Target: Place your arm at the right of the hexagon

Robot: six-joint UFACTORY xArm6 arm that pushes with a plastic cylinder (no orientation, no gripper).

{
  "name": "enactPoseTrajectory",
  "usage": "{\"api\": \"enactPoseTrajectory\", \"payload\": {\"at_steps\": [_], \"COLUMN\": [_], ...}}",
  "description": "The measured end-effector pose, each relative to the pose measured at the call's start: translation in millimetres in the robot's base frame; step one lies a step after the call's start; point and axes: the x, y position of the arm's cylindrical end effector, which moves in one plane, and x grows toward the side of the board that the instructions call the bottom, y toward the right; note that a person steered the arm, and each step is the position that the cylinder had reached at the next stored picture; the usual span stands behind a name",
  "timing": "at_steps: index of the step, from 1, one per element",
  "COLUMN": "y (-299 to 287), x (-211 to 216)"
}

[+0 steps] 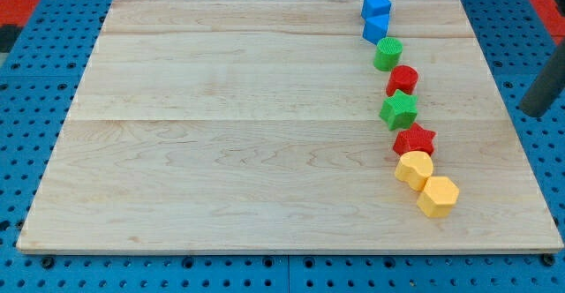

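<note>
Dark rod enters at view's right edge; my tip (533, 112) sits off the wooden board (221, 134), right of yellow hexagon block (438, 196), well apart. No gripper fitted.

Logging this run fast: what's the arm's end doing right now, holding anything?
My tip: no gripper, holds nothing; it sits at the view's right edge, well right of the yellow hexagon, touching no block.

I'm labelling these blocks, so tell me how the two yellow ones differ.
The yellow hexagon has flat sides and sharp corners; the other yellow block looks more rounded, its exact shape unclear. The hexagon is at the chain's lower end, nearest the view's bottom; the rounded one lies up-left of it, against the red star. Both are yellow, similar in size, and touching each other.
</note>
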Motion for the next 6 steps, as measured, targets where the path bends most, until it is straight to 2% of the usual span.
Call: {"api": "enactPoseTrajectory", "payload": {"at_steps": [1,2,4,5,6], "y": [0.0,0.0,-54.0,-52.2,-69.1], "x": [0.0,18.9,28.6,54.4,108.9]}}
